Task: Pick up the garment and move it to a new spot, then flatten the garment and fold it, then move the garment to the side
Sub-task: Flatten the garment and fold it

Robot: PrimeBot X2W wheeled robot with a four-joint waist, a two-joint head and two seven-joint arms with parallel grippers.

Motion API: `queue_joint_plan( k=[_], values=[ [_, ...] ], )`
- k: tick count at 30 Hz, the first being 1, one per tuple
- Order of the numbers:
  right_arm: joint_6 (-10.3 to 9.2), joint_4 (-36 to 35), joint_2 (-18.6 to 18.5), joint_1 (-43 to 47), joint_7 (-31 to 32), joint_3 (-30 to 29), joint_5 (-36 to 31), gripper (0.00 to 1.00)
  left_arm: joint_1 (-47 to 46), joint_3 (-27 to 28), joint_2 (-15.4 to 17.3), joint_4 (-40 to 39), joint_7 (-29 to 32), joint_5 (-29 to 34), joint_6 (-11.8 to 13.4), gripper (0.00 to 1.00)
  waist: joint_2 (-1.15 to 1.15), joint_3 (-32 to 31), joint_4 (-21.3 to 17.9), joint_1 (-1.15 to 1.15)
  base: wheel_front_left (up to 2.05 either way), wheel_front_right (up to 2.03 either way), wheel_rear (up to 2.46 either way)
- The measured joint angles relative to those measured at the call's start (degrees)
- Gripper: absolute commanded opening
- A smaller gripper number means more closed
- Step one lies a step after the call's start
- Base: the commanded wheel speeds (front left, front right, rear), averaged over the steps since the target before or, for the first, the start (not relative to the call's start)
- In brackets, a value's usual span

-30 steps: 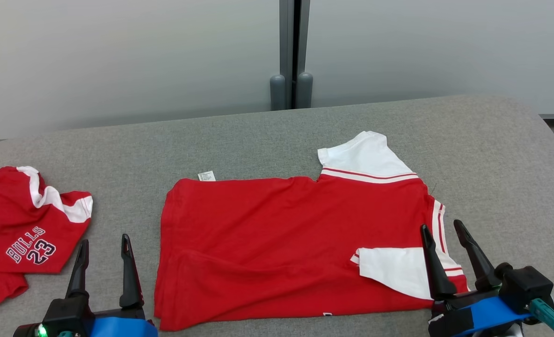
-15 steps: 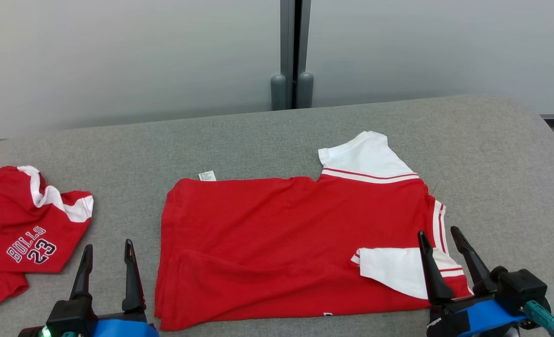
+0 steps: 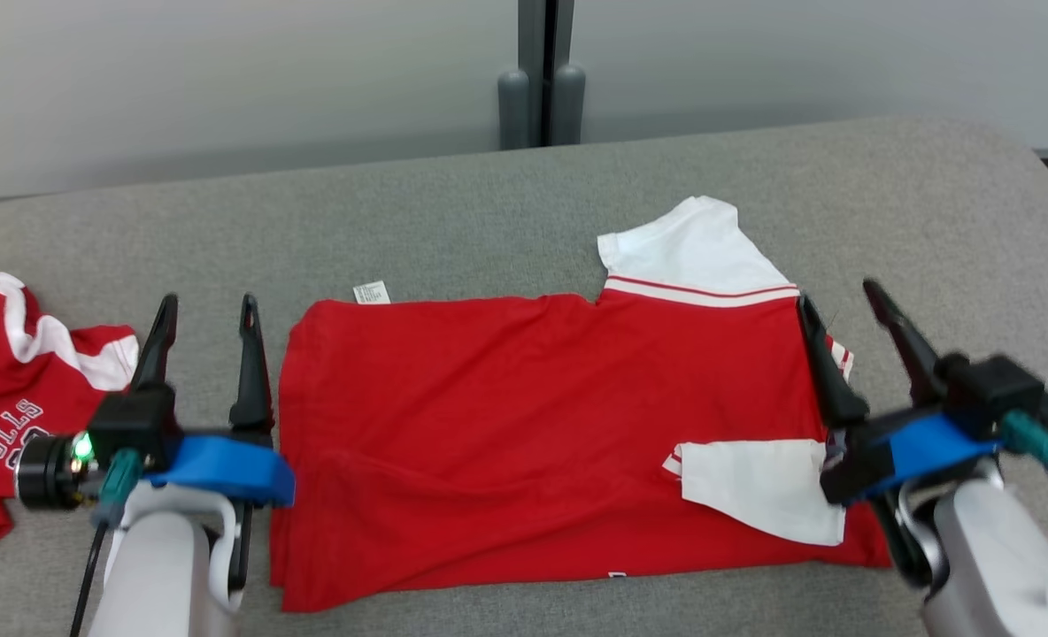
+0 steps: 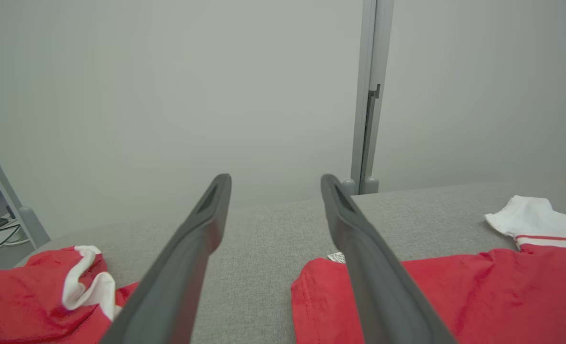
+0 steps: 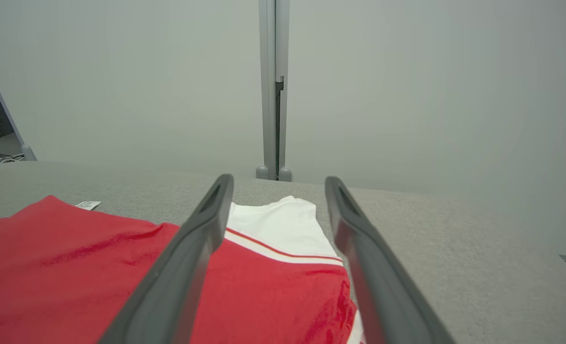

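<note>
Garment (image 3: 524, 425) lies flat mid-tabletop (image 3: 453, 212), its long axis running left to right, hem (image 3: 289, 460) toward the robot's left and shoulders toward its right, while the left hand (image 3: 208, 305) beside the hem and the right hand (image 3: 834, 292) at the shoulder edge both hover wide open and empty, fingers pointing away.

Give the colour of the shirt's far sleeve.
The far sleeve is white, red-striped at its seam; best in head view.

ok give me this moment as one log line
garment: red shirt flat on table, one sleeve folded in | left end effector: open, empty, at shirt's left edge | right end effector: open, empty, at shirt's right edge
</note>
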Motion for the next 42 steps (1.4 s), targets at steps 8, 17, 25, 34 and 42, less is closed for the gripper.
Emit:
queue_joint_plan(
  k=[8,17,25,34,42],
  values=[
    [0.00,8.02,-2.87,-14.29,0.77,4.19,0.80,1.00,-14.07,-4.15,2.33,14.80,0.53,0.63,-1.45,1.00,0.00,5.40,-1.03,0.00,0.00,0.00,0.00],
    [0.00,18.62,-5.05,-25.32,1.83,9.35,3.07,1.00,-25.02,-8.23,2.82,28.88,5.88,-0.41,-1.92,1.00,0.01,10.80,-1.00,0.00,0.00,0.00,0.00],
    [0.00,24.79,-4.90,-28.49,0.56,12.88,5.03,1.00,-28.55,-11.35,2.99,37.77,9.96,-2.71,-2.18,1.00,-0.01,11.93,-0.67,-0.01,0.00,0.00,0.00],
    [0.00,28.05,-5.23,-29.42,0.15,14.70,6.82,1.00,-30.68,-17.27,2.48,41.74,14.07,-7.80,-2.18,1.00,-0.02,12.00,-0.73,-0.02,0.00,0.00,0.00],
    [0.00,29.76,-6.58,-30.34,0.08,15.19,8.01,1.00,-31.68,-20.41,2.94,42.06,12.33,-9.59,-2.23,0.00,-0.02,11.99,-0.14,-0.01,0.00,0.00,0.00]
  ],
)
